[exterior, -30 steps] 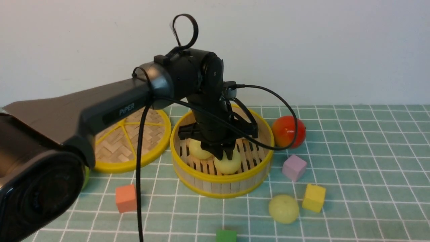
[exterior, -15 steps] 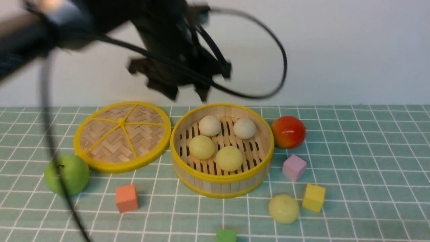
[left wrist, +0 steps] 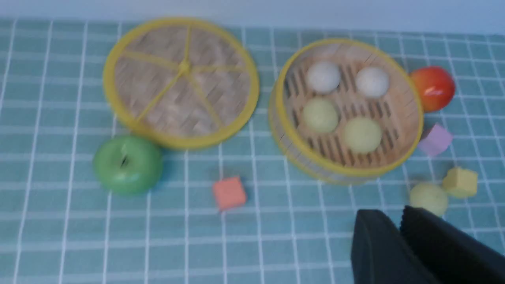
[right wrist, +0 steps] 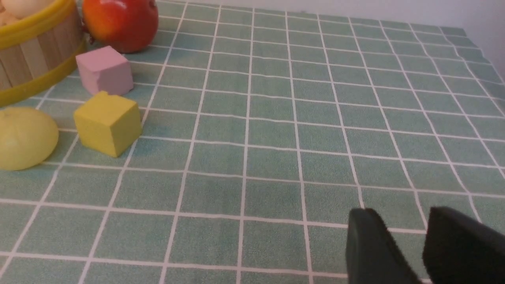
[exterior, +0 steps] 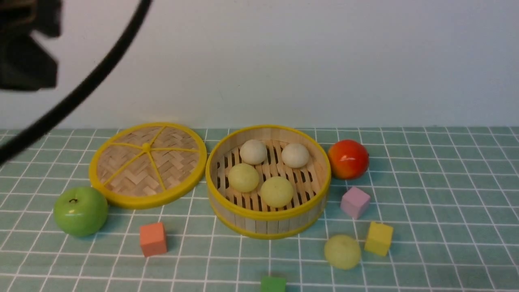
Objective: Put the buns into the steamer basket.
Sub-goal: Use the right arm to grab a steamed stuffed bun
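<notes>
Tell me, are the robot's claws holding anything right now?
Nothing is held. The black left claw is shut and empty, and the black right claw is open and empty.

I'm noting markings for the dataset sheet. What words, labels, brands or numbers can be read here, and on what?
None: no readable text in any view.
The steamer basket, lid, green apple, red fruit, blocks and checked cloth are unmarked.
The blurred robot arm in the front view shows no lettering.
</notes>
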### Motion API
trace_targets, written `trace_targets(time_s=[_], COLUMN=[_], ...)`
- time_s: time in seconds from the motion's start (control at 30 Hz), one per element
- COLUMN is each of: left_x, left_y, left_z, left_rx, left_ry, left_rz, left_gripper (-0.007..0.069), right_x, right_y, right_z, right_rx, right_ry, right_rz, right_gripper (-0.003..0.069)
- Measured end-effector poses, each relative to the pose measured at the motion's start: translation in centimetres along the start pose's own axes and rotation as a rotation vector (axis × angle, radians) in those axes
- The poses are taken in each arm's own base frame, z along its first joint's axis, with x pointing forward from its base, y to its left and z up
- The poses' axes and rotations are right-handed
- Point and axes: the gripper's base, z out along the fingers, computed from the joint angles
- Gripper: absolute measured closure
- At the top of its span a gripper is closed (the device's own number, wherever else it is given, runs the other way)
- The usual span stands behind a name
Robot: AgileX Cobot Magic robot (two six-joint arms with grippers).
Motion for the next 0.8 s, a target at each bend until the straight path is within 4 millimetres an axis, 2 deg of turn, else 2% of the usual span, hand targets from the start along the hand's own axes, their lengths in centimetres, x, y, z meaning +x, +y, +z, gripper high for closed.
trace_targets(time_s=[0.03, 0.1, 0.17, 0.23, 0.27, 0.4, 0.5, 0.6, 0.8], left_x=[2.5, 5.7, 10.0, 12.2, 14.1, 18.6, 20.5, 21.2, 20.7], left_y=[1.6, 3.4, 5.7, 6.9, 7.8, 9.8, 10.6, 10.8, 10.8], left_z=[-1.0, -1.9, -2.6, -2.8, -2.7, -2.0, -1.4, -0.4, -0.4], left_rx=[-0.003, 0.001, 0.05, 0.099, 0.138, 0.28, 0.311, 0.29, 0.293], left_ry=[0.005, 0.008, -0.038, -0.097, -0.146, -0.327, -0.354, -0.32, -0.408], left_rz=[-0.035, -0.083, -0.145, -0.186, -0.213, -0.252, -0.263, -0.261, -0.231], left_gripper=[0.0582, 0.063, 0.0638, 0.0638, 0.0638, 0.0638, 0.0638, 0.0638, 0.0638], right_x=[0.0, 0.0, 0.0, 0.0, 0.0, 0.0, 0.0, 0.0, 0.0], right_y=[0.0, 0.0, 0.0, 0.0, 0.0, 0.0, 0.0, 0.0, 0.0], right_z=[0.0, 0.0, 0.0, 0.0, 0.0, 0.0, 0.0, 0.0, 0.0], right_rx=[0.0, 0.0, 0.0, 0.0, 0.0, 0.0, 0.0, 0.0, 0.0], right_ry=[0.0, 0.0, 0.0, 0.0, 0.0, 0.0, 0.0, 0.0, 0.0], right_rz=[0.0, 0.0, 0.0, 0.0, 0.0, 0.0, 0.0, 0.0, 0.0], right_gripper=[0.042, 0.042, 0.042, 0.042, 0.042, 0.042, 0.042, 0.042, 0.042])
